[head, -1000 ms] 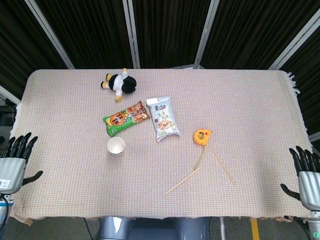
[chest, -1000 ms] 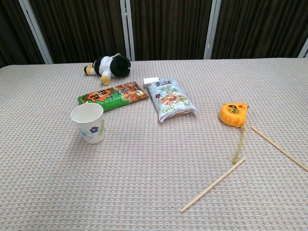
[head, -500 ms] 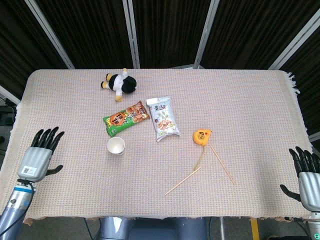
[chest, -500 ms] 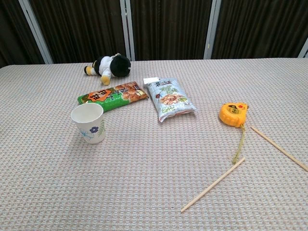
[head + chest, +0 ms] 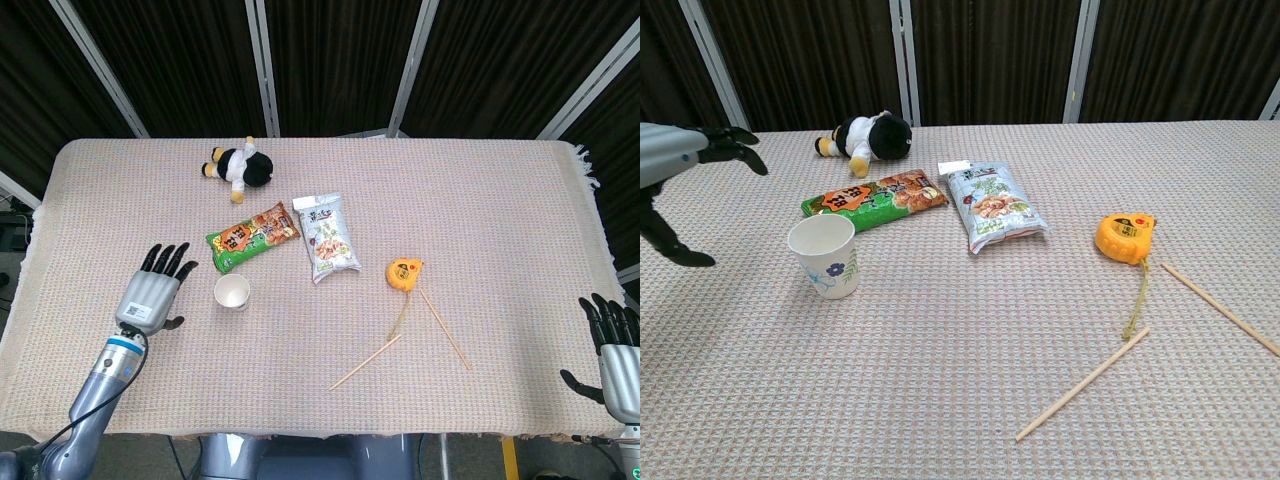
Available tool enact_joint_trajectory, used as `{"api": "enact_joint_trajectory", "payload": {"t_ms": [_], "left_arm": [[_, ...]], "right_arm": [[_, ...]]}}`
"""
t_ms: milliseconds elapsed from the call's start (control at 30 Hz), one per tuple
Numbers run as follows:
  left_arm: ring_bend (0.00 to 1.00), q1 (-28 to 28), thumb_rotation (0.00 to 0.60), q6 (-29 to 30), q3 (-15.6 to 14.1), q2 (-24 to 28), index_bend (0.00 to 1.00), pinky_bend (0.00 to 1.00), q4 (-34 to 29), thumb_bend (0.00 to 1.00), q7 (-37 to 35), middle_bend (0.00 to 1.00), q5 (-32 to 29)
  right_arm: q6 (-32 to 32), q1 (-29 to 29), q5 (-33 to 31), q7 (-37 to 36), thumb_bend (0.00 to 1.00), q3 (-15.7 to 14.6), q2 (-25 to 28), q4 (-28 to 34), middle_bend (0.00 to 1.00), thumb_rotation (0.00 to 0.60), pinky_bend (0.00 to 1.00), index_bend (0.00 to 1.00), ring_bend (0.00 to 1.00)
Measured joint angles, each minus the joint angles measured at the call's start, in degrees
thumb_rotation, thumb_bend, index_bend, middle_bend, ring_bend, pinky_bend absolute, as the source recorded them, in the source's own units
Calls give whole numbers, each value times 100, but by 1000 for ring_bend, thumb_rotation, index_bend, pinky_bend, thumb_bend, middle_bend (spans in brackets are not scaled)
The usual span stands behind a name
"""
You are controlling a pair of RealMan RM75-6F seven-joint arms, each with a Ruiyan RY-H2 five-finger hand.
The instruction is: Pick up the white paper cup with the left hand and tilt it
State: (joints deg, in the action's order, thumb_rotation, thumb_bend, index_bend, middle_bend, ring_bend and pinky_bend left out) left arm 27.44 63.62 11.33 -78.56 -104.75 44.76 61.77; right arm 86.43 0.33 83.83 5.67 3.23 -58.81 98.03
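The white paper cup (image 5: 232,292) (image 5: 824,256) stands upright on the woven tablecloth, a blue flower printed on its side. My left hand (image 5: 151,291) (image 5: 680,170) hovers just left of the cup with its fingers spread, holding nothing and not touching it. My right hand (image 5: 617,353) stays at the table's near right corner, fingers apart and empty; the chest view does not show it.
A green snack bag (image 5: 252,236) lies just behind the cup, a pale snack bag (image 5: 327,237) beside it and a plush toy (image 5: 240,167) farther back. An orange tape measure (image 5: 404,271) and two chopsticks (image 5: 366,361) lie to the right.
My left hand has moved from the table's near left corner in over the cloth toward the cup and now shows in the chest view. The right hand and the objects have not moved.
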Motion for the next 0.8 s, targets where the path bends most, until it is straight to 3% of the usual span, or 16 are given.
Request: {"api": "enact_joint_trajectory", "payload": {"t_ms": [267,600,800], "left_arm": [[0,658,600,-24,160,-710,195,0,101,74,753,0,-1115],[0,1286,600,71,237,-1273,207,0,508,114,975,0,-1918],[0,1463,600,226,181,-1401,339,0,654,217,1016,0,-2079]], "right_arm": [[10,-13,17,-199,82,4,79,12,0,600,0,14,0],[-19,-14,-15,-402,81,19,153,11,0,600,0,14,0],[-37,-11,-28,-475,82,25,179,0,0,600,0,14,0]]}}
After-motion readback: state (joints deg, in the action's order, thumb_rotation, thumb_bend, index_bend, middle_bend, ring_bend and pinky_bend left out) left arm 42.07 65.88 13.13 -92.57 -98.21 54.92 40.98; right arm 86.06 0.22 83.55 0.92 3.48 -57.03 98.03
